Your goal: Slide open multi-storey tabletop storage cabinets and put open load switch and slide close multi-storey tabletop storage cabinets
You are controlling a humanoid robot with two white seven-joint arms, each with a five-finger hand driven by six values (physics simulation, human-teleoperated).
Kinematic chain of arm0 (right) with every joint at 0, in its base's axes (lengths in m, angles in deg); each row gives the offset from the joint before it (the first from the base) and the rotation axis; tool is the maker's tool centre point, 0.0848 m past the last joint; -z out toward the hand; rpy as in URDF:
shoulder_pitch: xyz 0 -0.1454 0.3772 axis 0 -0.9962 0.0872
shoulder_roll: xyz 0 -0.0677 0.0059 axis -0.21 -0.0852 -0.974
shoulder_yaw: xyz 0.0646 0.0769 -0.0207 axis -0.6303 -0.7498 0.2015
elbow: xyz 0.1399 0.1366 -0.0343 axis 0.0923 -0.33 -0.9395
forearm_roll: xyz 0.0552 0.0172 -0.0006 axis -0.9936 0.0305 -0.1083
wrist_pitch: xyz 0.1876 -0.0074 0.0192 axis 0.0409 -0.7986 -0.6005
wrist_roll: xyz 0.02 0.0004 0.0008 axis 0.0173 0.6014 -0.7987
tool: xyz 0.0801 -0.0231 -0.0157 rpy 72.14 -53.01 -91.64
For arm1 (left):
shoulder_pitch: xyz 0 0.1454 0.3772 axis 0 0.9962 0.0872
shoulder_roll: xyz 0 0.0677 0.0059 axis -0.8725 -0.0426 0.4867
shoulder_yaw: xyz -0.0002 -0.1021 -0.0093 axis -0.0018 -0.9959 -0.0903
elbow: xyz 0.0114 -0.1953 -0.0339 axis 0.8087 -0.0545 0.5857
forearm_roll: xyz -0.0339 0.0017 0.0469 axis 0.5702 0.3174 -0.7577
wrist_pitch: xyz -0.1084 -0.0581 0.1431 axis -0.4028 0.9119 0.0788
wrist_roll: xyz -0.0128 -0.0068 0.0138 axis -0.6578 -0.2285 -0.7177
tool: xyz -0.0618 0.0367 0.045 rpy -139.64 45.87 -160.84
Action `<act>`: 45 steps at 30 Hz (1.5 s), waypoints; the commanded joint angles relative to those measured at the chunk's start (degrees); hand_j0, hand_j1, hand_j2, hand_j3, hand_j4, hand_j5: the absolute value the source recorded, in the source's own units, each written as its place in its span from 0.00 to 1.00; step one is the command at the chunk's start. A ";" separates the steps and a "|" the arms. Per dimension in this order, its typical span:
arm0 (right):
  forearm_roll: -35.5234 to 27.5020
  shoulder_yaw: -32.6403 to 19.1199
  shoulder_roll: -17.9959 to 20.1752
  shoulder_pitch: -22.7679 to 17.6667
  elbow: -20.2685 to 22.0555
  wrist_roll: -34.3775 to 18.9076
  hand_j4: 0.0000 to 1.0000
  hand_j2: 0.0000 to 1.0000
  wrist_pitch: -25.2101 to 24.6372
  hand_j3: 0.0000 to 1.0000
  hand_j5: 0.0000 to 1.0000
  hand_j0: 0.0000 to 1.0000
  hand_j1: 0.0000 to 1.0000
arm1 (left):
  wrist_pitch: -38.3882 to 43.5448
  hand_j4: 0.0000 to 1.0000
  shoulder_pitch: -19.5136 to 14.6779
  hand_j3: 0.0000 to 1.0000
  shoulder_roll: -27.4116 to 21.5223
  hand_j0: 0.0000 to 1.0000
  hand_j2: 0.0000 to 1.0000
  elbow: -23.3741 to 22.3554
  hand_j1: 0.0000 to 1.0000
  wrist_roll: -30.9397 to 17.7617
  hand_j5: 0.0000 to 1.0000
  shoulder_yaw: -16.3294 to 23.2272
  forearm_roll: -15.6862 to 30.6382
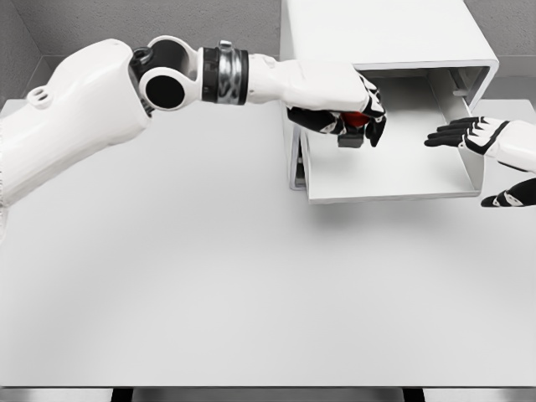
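Note:
A white storage cabinet point(377, 33) stands at the back right of the table. Its drawer point(394, 194) is slid out toward me. My left hand point(356, 117) hangs over the drawer's left part, fingers curled around a small red and grey load switch point(353, 127), mostly hidden by the fingers. My right hand point(469, 134) comes in from the right edge, fingers spread, hovering at the drawer's right side and holding nothing.
The white table point(209, 276) stretches wide in front of the cabinet. Grey walls close off the back. The left arm point(84, 109) spans the upper left of the view.

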 commanded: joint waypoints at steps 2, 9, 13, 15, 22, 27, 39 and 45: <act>-0.40 -0.06 0.10 0.00 0.02 0.10 1.00 1.00 -0.08 1.00 1.00 1.00 1.00 | 0.12 0.49 0.00 0.49 0.43 0.49 0.49 -1.07 0.49 0.03 0.49 -0.09 0.11; -0.40 -0.06 -0.07 0.00 0.02 0.45 1.00 1.00 -0.08 1.00 1.00 1.00 1.00 | 0.12 0.55 0.00 0.55 1.66 0.55 0.55 -2.38 0.55 0.12 0.55 -0.26 0.11; -0.40 -0.06 -0.07 0.09 0.02 0.45 1.00 1.00 -0.08 1.00 1.00 1.00 1.00 | 0.12 1.00 0.09 1.00 1.48 1.00 1.00 -2.30 1.00 -0.05 1.00 -0.88 -0.59; -0.40 -0.06 -0.16 0.00 0.02 0.45 1.00 1.00 -0.08 1.00 1.00 1.00 1.00 | 0.12 1.00 0.09 1.00 1.48 1.00 1.00 -1.94 1.00 0.12 1.00 -0.96 -0.59; -0.40 -0.06 -0.25 0.09 0.02 0.45 1.00 1.00 -0.08 1.00 1.00 1.00 1.00 | 0.12 1.00 0.18 1.00 -2.29 1.00 1.00 6.84 1.00 0.74 1.00 -2.90 0.46; -0.40 -0.06 -0.34 0.09 0.02 0.45 1.00 1.00 -0.08 1.00 1.00 1.00 1.00 | 0.12 1.00 0.35 1.00 -10.38 1.00 1.00 19.49 1.00 0.83 1.00 -5.53 2.04; -0.40 0.12 -0.42 0.09 0.11 2.04 1.00 1.00 -0.08 1.00 1.00 1.00 1.00 | 0.12 1.00 28.56 1.00 -42.46 1.00 1.00 19.50 1.00 6.63 1.00 -26.19 4.68; -0.40 0.74 -0.34 -0.18 0.19 2.04 1.00 1.00 -0.08 1.00 1.00 1.00 1.00 | 0.12 1.00 32.17 1.00 -42.20 1.00 1.00 14.23 1.00 6.63 1.00 -26.37 0.99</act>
